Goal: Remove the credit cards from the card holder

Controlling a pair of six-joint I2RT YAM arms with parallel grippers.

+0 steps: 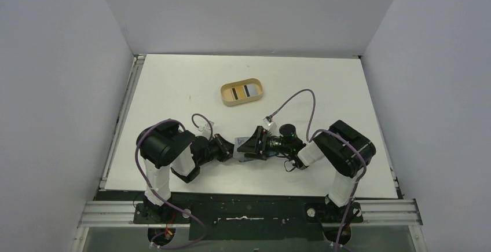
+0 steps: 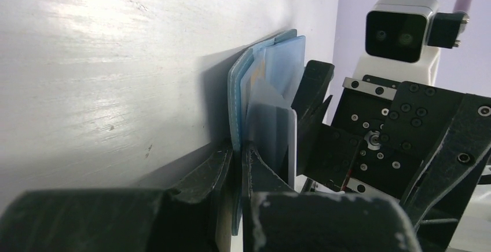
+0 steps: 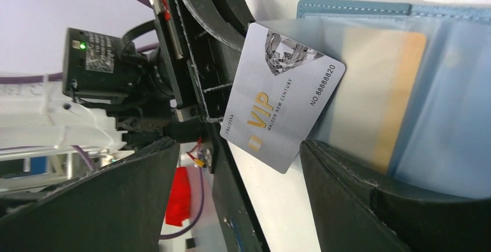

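Silver and fully out of its pocket, the VIP card (image 3: 278,110) juts toward 8 o'clock from the teal card holder (image 3: 359,8), which sits near the table's (image 1: 173,90) 6 o'clock edge between the arms. The left gripper (image 2: 238,153) is pinched tight on the holder's edge. The right gripper (image 3: 238,148) straddles the card with its jaws wide, gripping nothing. A skewed close could knock the card away or tug the holder free, and the tan card (image 3: 399,78) behind might slide out with it.
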